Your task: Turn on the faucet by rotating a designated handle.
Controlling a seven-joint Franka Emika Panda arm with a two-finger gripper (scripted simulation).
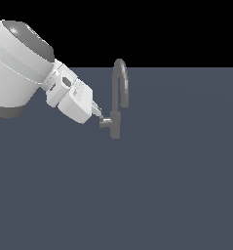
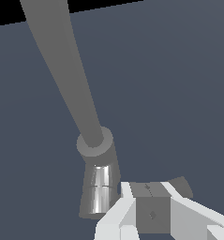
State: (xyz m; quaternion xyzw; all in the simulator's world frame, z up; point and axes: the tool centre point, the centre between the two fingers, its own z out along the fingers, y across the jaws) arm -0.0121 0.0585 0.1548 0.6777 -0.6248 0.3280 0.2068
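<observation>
— What do we have on the desk (image 1: 176, 195)?

— A flat, matte blue-grey surface, and on it the faucet (image 1: 117, 117): grey metal, a short cylindrical body with a bright sheen down its side in the wrist view, and a slim spout that rises and arches over like a hook. It stands near the middle of the exterior view, a little toward its left.

— And the handle (image 2: 153, 206)?

— We see a short horizontal stub off the body, with a flat blade end poking out beyond the white fingers (image 2: 118, 213).

— Anything crowding it?

— Only the bulky white arm (image 1: 20, 68), coming in from the exterior view's left.

— The jaws?

— The gripper (image 1: 99, 113) sits right at the stub — its white fingers are shut, their grey pads meeting with nothing between.
</observation>
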